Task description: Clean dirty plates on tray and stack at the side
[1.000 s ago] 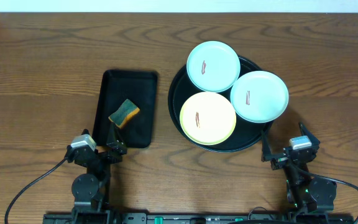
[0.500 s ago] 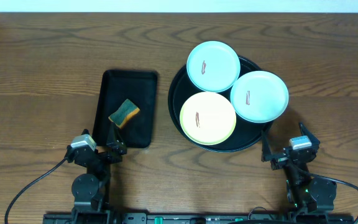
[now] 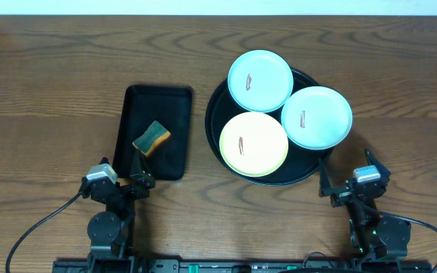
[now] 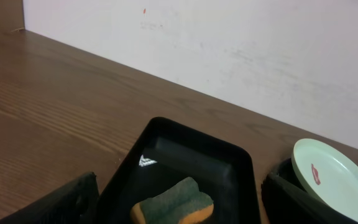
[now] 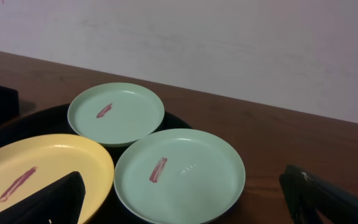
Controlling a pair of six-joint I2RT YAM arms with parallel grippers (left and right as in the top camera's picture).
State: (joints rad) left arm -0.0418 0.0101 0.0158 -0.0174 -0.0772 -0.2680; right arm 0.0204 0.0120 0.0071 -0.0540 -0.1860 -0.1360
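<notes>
Nothing held; plates (image 3: 268,83) on tray (image 3: 212,129).
Overhead: three smeared plates lie side by side on the round black tray; left gripper (image 3: 124,180) and right gripper (image 3: 347,182) sit wide open and empty at the near edge of the table (image 3: 51,91). Left wrist: sponge (image 4: 173,206) lies in the rectangular tray (image 4: 229,165), untouched. Right wrist: fingers (image 5: 42,205) spread, apart from the plates.
</notes>
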